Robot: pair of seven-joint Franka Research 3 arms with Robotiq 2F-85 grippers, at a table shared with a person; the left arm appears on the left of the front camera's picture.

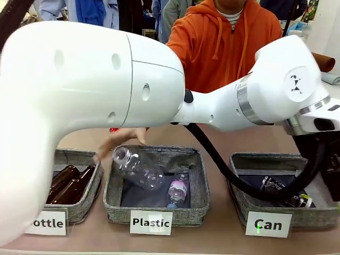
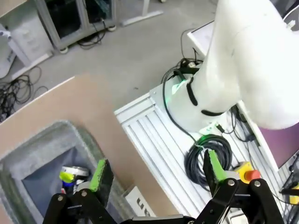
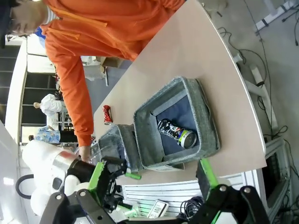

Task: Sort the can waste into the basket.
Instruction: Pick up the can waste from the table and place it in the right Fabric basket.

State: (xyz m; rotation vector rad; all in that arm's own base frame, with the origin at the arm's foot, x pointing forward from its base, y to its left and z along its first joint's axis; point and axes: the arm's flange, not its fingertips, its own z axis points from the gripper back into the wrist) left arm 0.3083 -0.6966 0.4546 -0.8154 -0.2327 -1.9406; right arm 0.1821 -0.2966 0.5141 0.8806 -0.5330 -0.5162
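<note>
The black can (image 3: 175,132) already lies on its side on the dark lining of the basket (image 3: 206,117); the red can (image 3: 107,114) is not in yet. It lies on the bench (image 3: 201,51) well apart from the basket, at about 10 o'clock of it in the right wrist view. In the front view it is just beside the person's hand (image 1: 122,141), behind the Plastic basket (image 1: 111,192); whether the hand touches it I cannot tell.

The left gripper (image 2: 156,179) hangs spread and empty, with a corner of the basket and the black can at its 8 o'clock and the bench edge beneath it; the right gripper (image 3: 150,181) is also spread with nothing between its pads, and looks down on the basket from well off.

By my judgement one can is left to fetch, and that is the risky half. The red can sits next to a hand, so a reach to it could strike the person or push the can away. It is small and crushed, so the pads may catch it off-centre and let it slip on the lift. The way back passes over the Plastic basket, so an early release would put it in the wrong one. The left arm (image 1: 79,79) fills much of the front view, and its black cable (image 1: 212,154) droops toward the basket; it could snag on the rim or drag the basket when the arm swings.
</note>
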